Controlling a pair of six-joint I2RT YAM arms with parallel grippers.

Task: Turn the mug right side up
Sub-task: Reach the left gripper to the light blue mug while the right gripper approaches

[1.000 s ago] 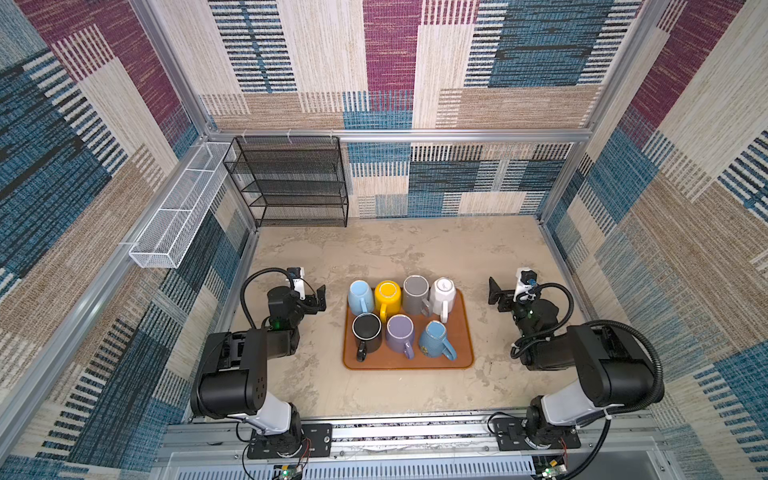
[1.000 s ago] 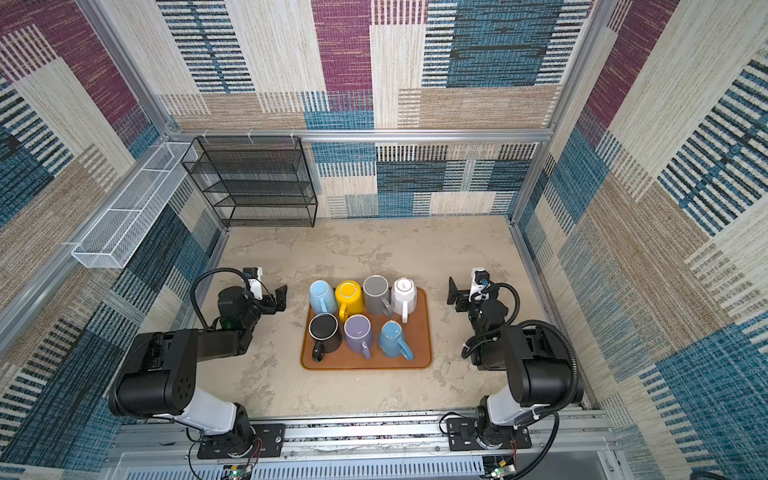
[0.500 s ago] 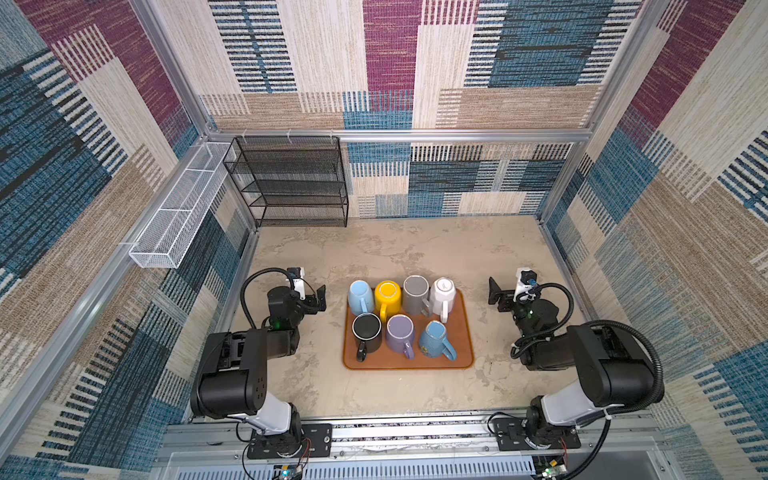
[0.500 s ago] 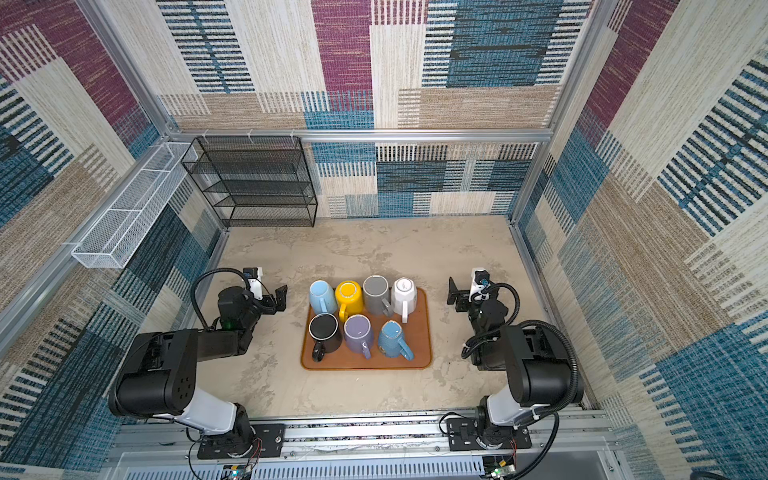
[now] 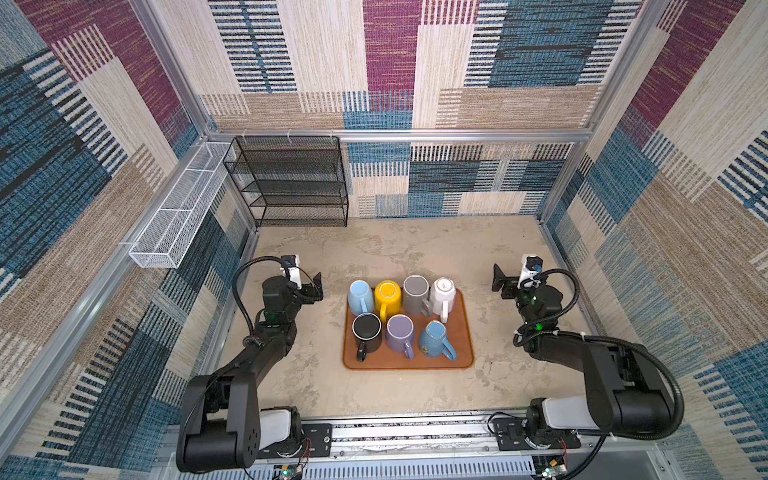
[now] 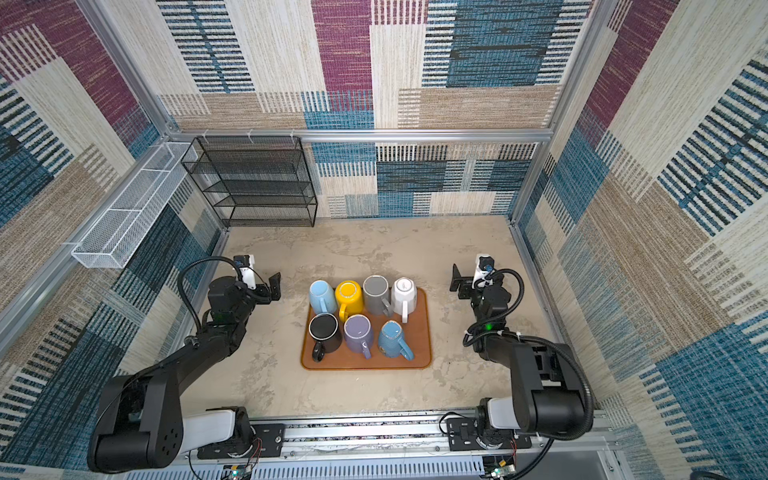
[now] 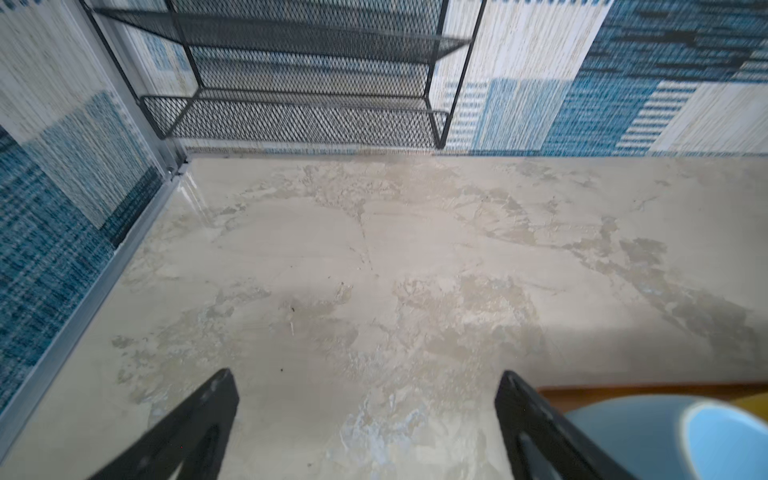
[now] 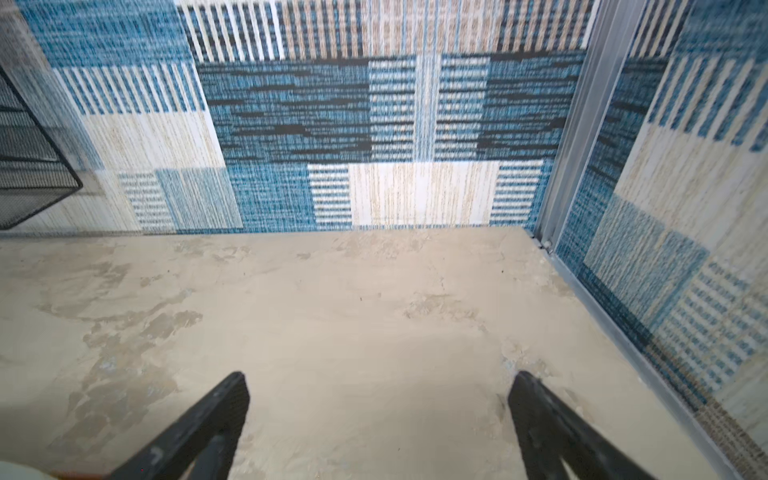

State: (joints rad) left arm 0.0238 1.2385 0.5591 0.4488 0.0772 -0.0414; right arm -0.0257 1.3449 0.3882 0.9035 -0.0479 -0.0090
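Nearest the camera, the aluminium rail [image 5: 395, 432] carries both arm bases. Beyond it, on the marbled tabletop [image 5: 374, 257], a brown tray [image 5: 461, 332] sits midway between the arms and holds seven mugs, all bottom up as far as both top views show; no single one is marked out. Front row, left to right: black mug [image 5: 367, 328], lavender mug [image 5: 400, 332], teal mug [image 5: 432, 338], which leans slightly. Back row: light blue mug [image 5: 360, 296], yellow mug [image 5: 387, 295], grey mug [image 5: 415, 293], white mug [image 5: 443, 293]. Neighbouring mugs stand close together or touching; which, I cannot tell. The left gripper [image 7: 365, 378] hangs well above bare tabletop just left of the tray's back corner, fingers spread apart and holding nothing. Its wrist view catches the light blue mug just beside one finger. The right gripper [image 8: 380, 380] is right of the tray and apart from it, fingers wide and empty. Farthest back, a black mesh rack [image 5: 291, 183] stands against the rear wall, and a white wire basket [image 5: 178, 212] hangs on the left wall.
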